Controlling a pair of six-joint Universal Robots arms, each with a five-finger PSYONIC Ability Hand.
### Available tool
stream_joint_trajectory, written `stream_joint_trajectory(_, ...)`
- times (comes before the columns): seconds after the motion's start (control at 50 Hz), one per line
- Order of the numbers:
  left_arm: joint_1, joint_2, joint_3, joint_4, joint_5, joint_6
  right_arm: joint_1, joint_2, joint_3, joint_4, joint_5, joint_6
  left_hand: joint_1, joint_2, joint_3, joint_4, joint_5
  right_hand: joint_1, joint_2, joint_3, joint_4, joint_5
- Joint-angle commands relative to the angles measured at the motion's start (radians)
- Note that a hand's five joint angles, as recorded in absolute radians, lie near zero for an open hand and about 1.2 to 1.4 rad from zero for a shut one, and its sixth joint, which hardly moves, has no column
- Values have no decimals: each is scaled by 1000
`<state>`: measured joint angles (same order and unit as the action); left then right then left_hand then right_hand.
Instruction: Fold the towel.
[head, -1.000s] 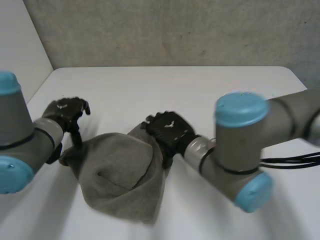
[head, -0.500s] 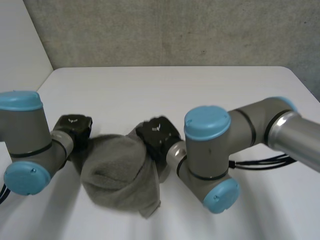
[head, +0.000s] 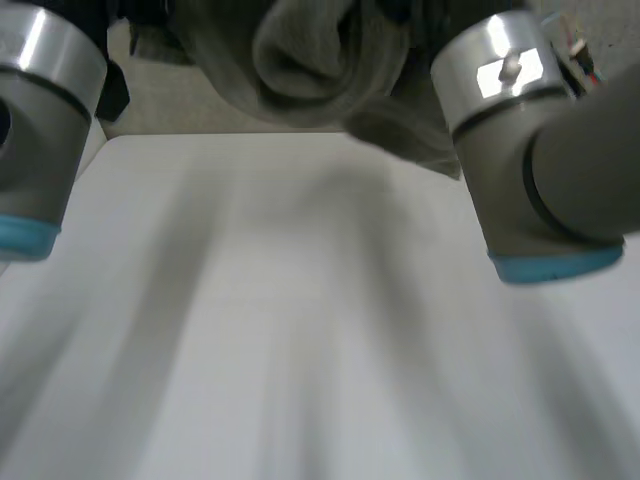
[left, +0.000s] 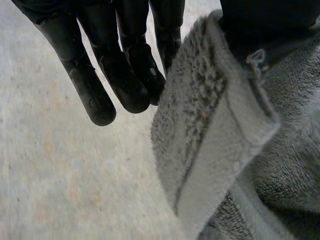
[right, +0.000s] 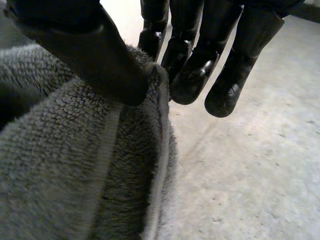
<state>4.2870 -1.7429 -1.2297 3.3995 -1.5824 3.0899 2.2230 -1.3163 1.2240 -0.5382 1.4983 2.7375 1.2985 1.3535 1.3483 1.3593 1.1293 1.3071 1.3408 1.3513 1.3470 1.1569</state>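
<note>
Head view: the grey towel (head: 310, 50) hangs bunched high above the white table (head: 300, 350), slung between the left arm (head: 40, 110) and the right arm (head: 530, 150), its length running from one arm across to the other and sagging in heavy folds in the middle.

Left wrist view: the left hand (left: 125, 75) pinches a hemmed edge of the towel (left: 215, 130) between nearly straight fingers and the thumb; the cloth falls away beside the fingertips, on the thumb's side.

Right wrist view: the right hand (right: 200, 65) grips the opposite hem the same way, thumb (right: 95, 60) pressed onto the pile, fingers behind the edge.

Neither hand looks nearer the slack. Spreading the towel flat for a fold likely depends on drawing the hands apart along that shared line before lowering.
</note>
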Motion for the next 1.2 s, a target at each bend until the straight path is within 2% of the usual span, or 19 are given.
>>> stream_joint_trajectory(0.02, 23, 3, -348, 20, 47, -2, 4, -31, 291, 185, -265, -146, 98, 43, 48, 37, 92, 89, 56, 45, 49, 65)
stream_joint_trajectory(0.04, 24, 3, -349, 20, 47, -2, 4, -31, 292, 185, -265, -147, 98, 43, 48, 37, 92, 89, 56, 45, 49, 65)
stream_joint_trajectory(0.06, 33, -1, -416, 30, 82, -2, 6, -24, 342, 237, -283, -165, 98, 43, 48, 37, 92, -186, -220, -230, -226, -210)
stream_joint_trajectory(0.08, 33, -1, -416, 30, 82, -2, 6, -24, 342, 238, -283, -165, 98, 43, 48, 37, 92, -189, -222, -233, -229, -213)
stream_joint_trajectory(0.12, 60, -26, -534, 67, 166, 0, 7, 18, 435, 317, -288, -206, 98, 43, 48, 37, 92, -589, -623, -634, -629, -614)
stream_joint_trajectory(0.14, 60, -26, -534, 67, 167, 0, 7, 19, 436, 317, -288, -206, 98, 43, 48, 37, 92, -591, -625, -635, -631, -615)
stream_joint_trajectory(0.22, 76, -89, -640, 121, 258, 30, 10, 75, 506, 391, -277, -274, 98, 43, 48, 37, 92, -708, -741, -752, -748, -732)
stream_joint_trajectory(0.34, 129, -98, -663, 118, 280, 117, -6, 58, 508, 412, -234, -276, 98, 43, 48, 37, 92, -899, -932, -943, -939, -923)
stream_joint_trajectory(0.4, 146, -95, -665, 118, 280, 135, -13, 45, 500, 411, -207, -274, 98, 43, 48, 37, 92, -923, -956, -967, -963, -947)
stream_joint_trajectory(0.44, 165, -90, -666, 118, 279, 148, -28, 6, 479, 403, -130, -256, 98, 43, 48, 37, 92, -967, -1000, -1011, -1006, -991)
stream_joint_trajectory(0.46, 165, -90, -666, 118, 279, 148, -28, 6, 479, 403, -130, -256, 98, 43, 48, 37, 92, -967, -1000, -1011, -1007, -991)
stream_joint_trajectory(0.5, 165, -89, -671, 118, 277, 147, -40, -24, 448, 400, -49, -188, 98, 43, 48, 37, 92, -981, -1015, -1026, -1021, -1006)
stream_joint_trajectory(0.6, 163, -81, -695, 116, 280, 148, -77, -31, 401, 386, 23, -57, 98, 43, 48, 37, 92, -987, -1021, -1031, -1027, -1012)
stream_joint_trajectory(0.74, 163, 6, -772, 110, 286, 153, -97, 20, 345, 383, 19, -1, 98, 43, 48, 37, 92, -964, -997, -1008, -1004, -988)
stream_joint_trajectory(0.88, 163, 114, -844, 113, 286, 151, -95, 240, 200, 359, -62, -15, 98, 43, 48, 37, 92, -914, -948, -958, -954, -938)
stream_joint_trajectory(1.0, 169, 146, -872, 113, 285, 151, -89, 388, 83, 327, -85, -35, 98, 43, 48, 37, 92, -870, -903, -914, -910, -894)
stream_joint_trajectory(1.04, 178, 161, -887, 112, 286, 150, -80, 483, -6, 314, -76, -77, 98, 43, 48, 37, 92, -852, -886, -897, -892, -877)
stream_joint_trajectory(1.1, 189, 175, -898, 112, 286, 150, -69, 528, -49, 311, -75, -110, 98, 43, 48, 37, 92, -840, -874, -885, -880, -865)
stream_joint_trajectory(1.2, 200, 183, -903, 112, 286, 148, -68, 667, -200, 310, -50, -251, 98, 43, 48, 37, 92, -808, -842, -852, -848, -833)
